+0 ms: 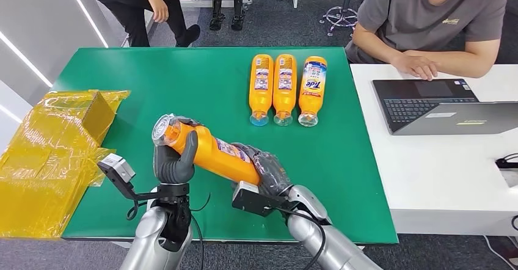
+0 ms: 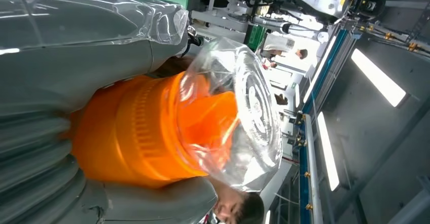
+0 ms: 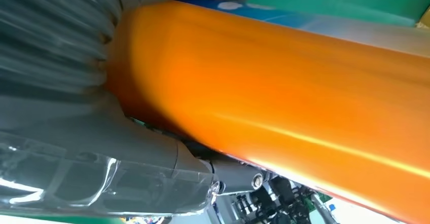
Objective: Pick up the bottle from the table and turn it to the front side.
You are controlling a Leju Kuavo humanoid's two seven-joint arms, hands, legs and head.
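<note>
An orange bottle (image 1: 214,153) with a clear cap hangs tilted above the green table (image 1: 171,80), cap end toward the left. My left hand (image 1: 175,160) grips it near the neck, just below the cap (image 2: 243,117). My right hand (image 1: 266,169) holds its base end. In the right wrist view the orange bottle body (image 3: 284,107) runs across the hand's grey palm. A strip of its label (image 1: 231,150) faces up.
Three more orange bottles (image 1: 285,88) lie side by side at the table's far middle, caps toward me. A yellow wrapped box (image 1: 55,142) sits at the left edge. A person sits at a white desk (image 1: 452,178) with a laptop (image 1: 440,105) on the right.
</note>
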